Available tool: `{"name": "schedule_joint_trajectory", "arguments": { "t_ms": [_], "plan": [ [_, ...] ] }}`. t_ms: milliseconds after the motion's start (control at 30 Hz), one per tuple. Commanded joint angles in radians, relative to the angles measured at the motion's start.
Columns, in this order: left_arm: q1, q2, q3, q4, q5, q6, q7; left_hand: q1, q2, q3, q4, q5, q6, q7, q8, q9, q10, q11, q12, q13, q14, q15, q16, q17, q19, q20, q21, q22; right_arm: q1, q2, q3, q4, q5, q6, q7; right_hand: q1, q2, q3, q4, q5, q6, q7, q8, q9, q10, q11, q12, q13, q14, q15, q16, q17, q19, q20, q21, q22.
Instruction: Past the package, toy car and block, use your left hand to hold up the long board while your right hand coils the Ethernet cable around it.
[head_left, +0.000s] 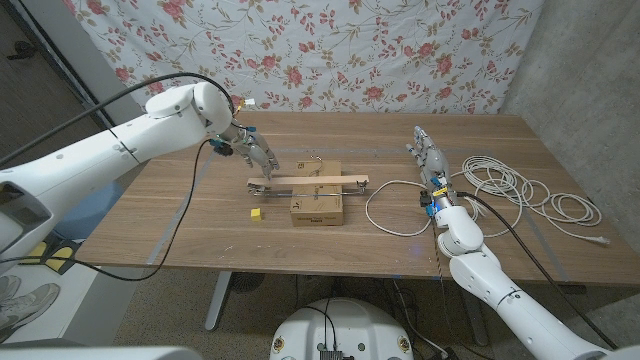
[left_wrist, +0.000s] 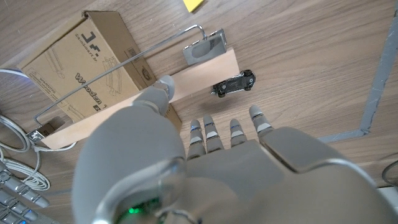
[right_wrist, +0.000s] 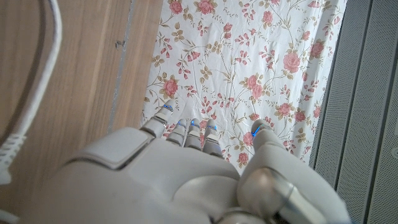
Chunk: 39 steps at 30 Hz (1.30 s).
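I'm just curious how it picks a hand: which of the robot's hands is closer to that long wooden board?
Left. The left hand hovers right by the long board's end; the right hand waits apart, beside the cable.

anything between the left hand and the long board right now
Nothing visible. The left hand hovers over the long board's left end; the toy car sits beside it and the package under it.

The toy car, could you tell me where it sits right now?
In the left wrist view the toy car lies on the table right beside the long board's end, just beyond the left hand's fingertips.
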Motion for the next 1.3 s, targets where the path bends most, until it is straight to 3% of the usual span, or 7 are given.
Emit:
{"name": "schedule_joint_trajectory", "arguments": {
  "t_ms": [33,367,433,700,1033,1300],
  "plan": [
    [-0.077,-0.071,0.086,0.068,0.073,-0.016,-0.106,0.016,0.002,-0.007,0.0,-0.005,0.015,-0.002,0.005,0.004,0.012,0.003,0.007,0.003,0.009,0.002,0.006,0.003,-0.013,0.009,-0.005,0.004,0.008,0.01,0.006,0.026,0.003,0.027,0.007,-0.007,0.001,-0.003,0.0,-0.001,0.012,0.0,0.006,0.004,0.008,0.0,0.005,0.003,0.008,0.003,0.006,0.005,0.014,0.001,0.001,0.003],
    [-0.113,-0.098,0.139,0.078,0.128,-0.013,-0.19,0.034,0.007,-0.02,0.003,-0.011,0.045,-0.002,0.011,0.005,0.05,0.005,0.02,0.007,0.051,-0.013,0.02,0.003,0.003,0.005,-0.004,0.005,0.006,0.024,0.013,0.054,0.006,0.067,0.011,-0.012,0.002,-0.004,0.003,-0.001,0.017,0.0,0.007,0.004,0.016,0.0,0.006,0.003,0.02,0.002,0.009,0.006,0.022,0.004,0.002,0.004],
    [-0.109,-0.097,0.141,0.067,0.143,-0.01,-0.187,0.047,0.014,-0.024,0.002,-0.013,0.048,-0.003,0.009,0.005,0.063,0.001,0.023,0.009,0.073,-0.03,0.027,0.004,0.039,0.0,0.007,0.006,0.006,0.025,0.014,0.057,0.007,0.071,0.012,-0.013,0.002,-0.004,0.003,-0.001,0.019,-0.001,0.008,0.004,0.019,-0.001,0.007,0.003,0.022,0.003,0.01,0.006,0.023,0.003,0.002,0.004],
    [-0.084,-0.102,0.134,0.042,0.166,0.002,-0.166,0.065,0.022,-0.031,0.002,-0.017,0.054,-0.006,0.007,0.006,0.087,-0.004,0.03,0.013,0.096,-0.038,0.032,0.004,0.081,-0.005,0.019,0.005,0.008,0.028,0.016,0.072,0.014,0.081,0.021,-0.016,0.001,-0.005,0.004,0.0,0.026,0.0,0.009,0.004,0.026,0.002,0.008,0.003,0.029,0.004,0.01,0.006,0.028,0.004,0.002,0.004],
    [-0.044,-0.1,0.131,0.014,0.208,0.019,-0.117,0.095,0.054,-0.052,0.005,-0.022,0.111,-0.013,0.017,0.007,0.165,-0.011,0.057,0.027,0.217,-0.075,0.074,0.011,0.168,-0.019,0.045,0.006,0.008,0.038,0.019,0.099,0.017,0.098,0.023,-0.019,0.0,-0.006,0.004,0.001,0.03,-0.002,0.009,0.004,0.036,-0.001,0.01,0.003,0.039,0.007,0.011,0.006,0.034,0.009,0.002,0.004],
    [-0.011,-0.098,0.142,-0.019,0.307,0.032,-0.059,0.113,0.062,-0.071,0.004,-0.029,0.153,-0.025,0.024,0.008,0.206,-0.012,0.081,0.04,0.281,-0.102,0.102,0.023,0.215,-0.048,0.063,0.007,0.017,0.048,0.015,0.119,0.014,0.102,0.021,-0.023,0.0,-0.007,0.005,0.002,0.038,-0.003,0.01,0.004,0.041,-0.003,0.01,0.003,0.054,0.012,0.015,0.006,0.037,0.013,0.001,0.004]
  ]
}}
